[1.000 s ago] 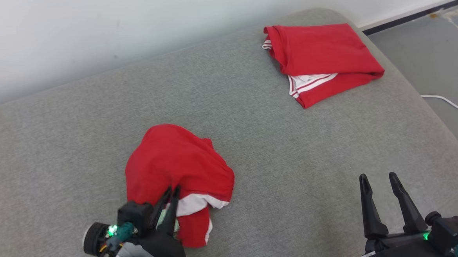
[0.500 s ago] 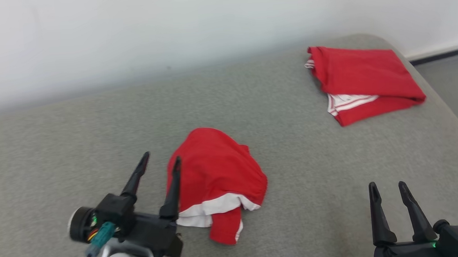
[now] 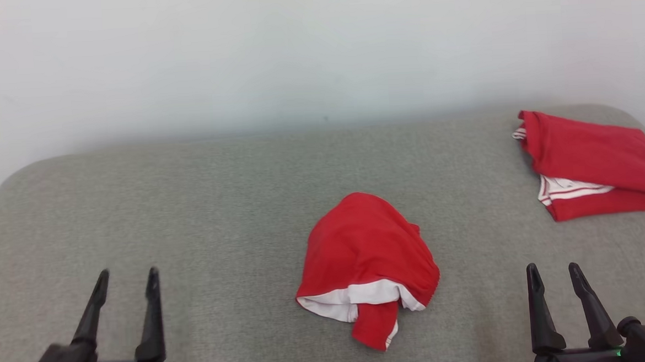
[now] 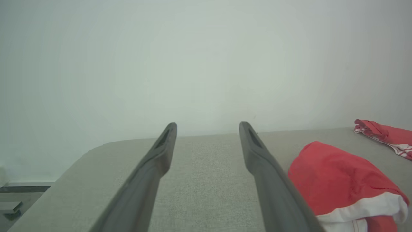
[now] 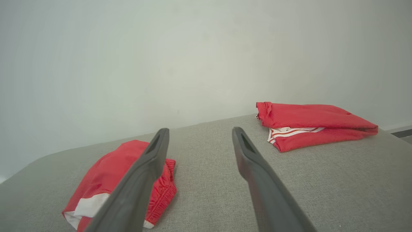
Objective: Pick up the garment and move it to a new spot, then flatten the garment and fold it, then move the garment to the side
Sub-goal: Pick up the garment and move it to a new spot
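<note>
A crumpled red garment [image 3: 368, 261] with white trim lies in a heap at the middle of the grey cushioned surface [image 3: 219, 208]; it also shows as the red garment [image 4: 341, 180] at the right of the left wrist view and the red garment [image 5: 106, 183] at the lower left of the right wrist view. My left gripper [image 3: 128, 279] stands open at the lower left, well apart from the heap, nothing between its fingers. My right gripper [image 3: 553, 273] stands open at the lower right, also empty. In their own views, left gripper [image 4: 207, 127] and right gripper [image 5: 199, 132] point toward the wall.
A second red garment [image 3: 592, 161], folded, with white striped trim, lies at the far right of the surface, also seen as folded garment [image 5: 309, 124]. A pale wall [image 3: 294, 55] rises right behind the surface. The surface's rounded left edge [image 3: 2, 186] drops off.
My left gripper opened and let go of the crumpled garment, then drew back to the left. The head camera turned, so the whole scene shifted right in view.
</note>
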